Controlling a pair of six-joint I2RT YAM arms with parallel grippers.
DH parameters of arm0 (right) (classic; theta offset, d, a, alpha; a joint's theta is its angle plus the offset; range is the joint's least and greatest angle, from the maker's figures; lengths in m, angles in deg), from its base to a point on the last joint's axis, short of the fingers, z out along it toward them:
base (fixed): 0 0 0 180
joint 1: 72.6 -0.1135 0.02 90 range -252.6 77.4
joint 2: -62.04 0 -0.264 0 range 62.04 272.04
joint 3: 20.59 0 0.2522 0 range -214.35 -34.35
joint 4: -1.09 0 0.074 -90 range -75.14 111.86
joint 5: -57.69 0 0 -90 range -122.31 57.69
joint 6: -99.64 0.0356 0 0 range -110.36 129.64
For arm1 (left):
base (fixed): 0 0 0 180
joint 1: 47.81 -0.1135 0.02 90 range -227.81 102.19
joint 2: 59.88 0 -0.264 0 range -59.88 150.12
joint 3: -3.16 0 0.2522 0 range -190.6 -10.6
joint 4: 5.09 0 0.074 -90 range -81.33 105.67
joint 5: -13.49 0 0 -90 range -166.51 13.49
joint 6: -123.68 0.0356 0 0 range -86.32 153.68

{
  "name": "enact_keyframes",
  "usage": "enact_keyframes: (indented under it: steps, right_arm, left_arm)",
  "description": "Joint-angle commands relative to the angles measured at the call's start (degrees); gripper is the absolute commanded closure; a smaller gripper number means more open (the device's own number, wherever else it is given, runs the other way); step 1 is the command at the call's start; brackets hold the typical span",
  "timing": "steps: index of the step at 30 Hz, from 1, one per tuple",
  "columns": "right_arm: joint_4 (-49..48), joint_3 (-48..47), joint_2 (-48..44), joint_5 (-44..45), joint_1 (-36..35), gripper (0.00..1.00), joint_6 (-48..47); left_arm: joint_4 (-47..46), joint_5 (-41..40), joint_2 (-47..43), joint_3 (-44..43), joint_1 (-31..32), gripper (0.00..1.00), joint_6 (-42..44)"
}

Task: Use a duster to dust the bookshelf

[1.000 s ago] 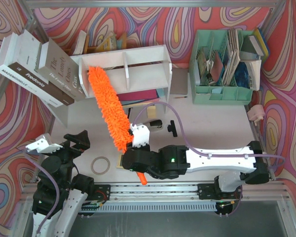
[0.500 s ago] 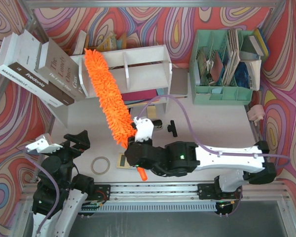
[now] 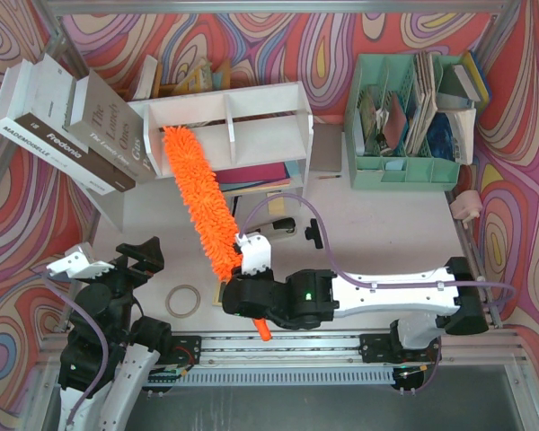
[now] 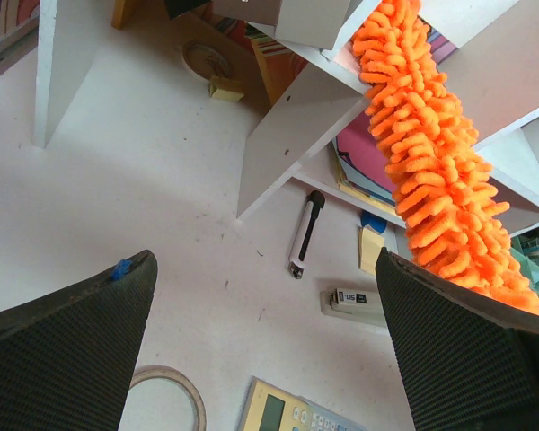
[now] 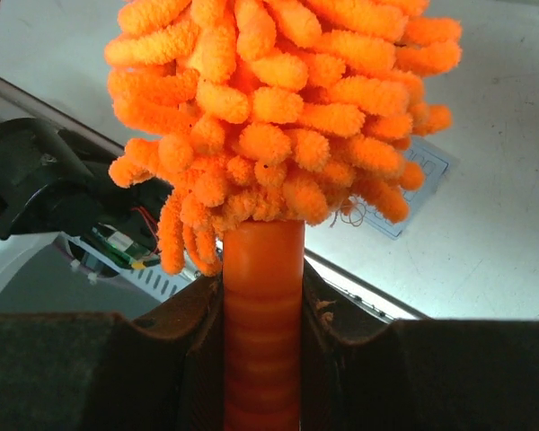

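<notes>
The white bookshelf stands at the back centre, much wider than tall; its panels also show in the left wrist view. The fluffy orange duster slants from my right gripper up to the shelf's left compartment, its tip at the shelf front. It also shows in the left wrist view. My right gripper is shut on the duster's orange handle, just below the fluffy head. My left gripper is open and empty at the near left, above the table.
Large books lean left of the shelf. A mint-green file organiser stands at the back right. A tape ring, a calculator, a stapler and a pen lie on the table.
The duster's tip has pulled back from over the shelf's top to its left compartment front. My right gripper moved slightly down. The left arm has not moved.
</notes>
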Motion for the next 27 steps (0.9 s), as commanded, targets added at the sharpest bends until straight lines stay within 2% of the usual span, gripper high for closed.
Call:
enact_keyframes:
  steps: [1,5,10,13,20,27]
  right_arm:
    - [0.4,-4.3,-0.7,3.1,-0.1,1.0,0.1]
    - [-1.0,-8.2,-3.1,5.8,-0.1,1.0,-4.2]
    - [-3.9,-5.7,-5.9,5.3,0.0,1.0,-5.4]
    - [-4.1,-4.6,-4.4,3.1,-0.1,1.0,-4.7]
    - [-1.2,-0.9,-1.6,0.4,0.0,1.0,-0.6]
    - [4.7,2.4,-8.4,4.6,0.0,1.0,-1.7]
  left_arm:
    - [0.1,0.0,0.1,0.6,-0.3,0.02,0.0]
    - [0.1,-0.1,-0.1,0.7,-0.4,0.01,0.0]
    - [0.2,-0.3,0.0,0.6,-0.3,0.02,0.1]
    - [0.2,-0.6,-0.1,0.7,-0.3,0.02,0.0]
    - [0.1,-0.1,0.4,0.6,-0.3,0.01,0.0]
    - [0.2,-0.2,0.0,0.7,-0.3,0.02,0.1]
